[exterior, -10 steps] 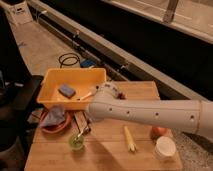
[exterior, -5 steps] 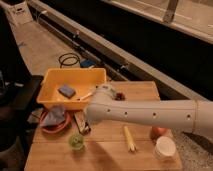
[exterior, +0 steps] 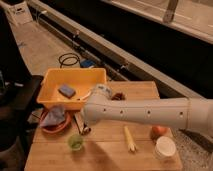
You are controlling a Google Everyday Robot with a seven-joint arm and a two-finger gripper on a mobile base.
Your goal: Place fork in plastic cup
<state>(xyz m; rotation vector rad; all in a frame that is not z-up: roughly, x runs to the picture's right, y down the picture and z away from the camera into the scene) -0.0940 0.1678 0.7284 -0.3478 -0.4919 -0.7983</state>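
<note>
My gripper (exterior: 83, 128) hangs from the white arm that reaches in from the right. It points down at the wooden table (exterior: 107, 155), just above and to the right of the plastic cup (exterior: 75, 142). It is shut on the fork (exterior: 79, 121). The small light-green cup stands upright near the table's front left, and I can see into its open top. The fork's lower end is at the cup's rim.
An orange-red plate (exterior: 48, 129) with a grey cloth (exterior: 54, 117) lies left of the gripper. Behind is a yellow bin (exterior: 52, 79) holding a blue sponge (exterior: 66, 90). A yellow cob (exterior: 129, 138), an orange fruit (exterior: 158, 132) and a white cup (exterior: 165, 147) sit to the right.
The arm has shifted only slightly. The gripper stays over the same spot beside the green cup, a touch lower.
</note>
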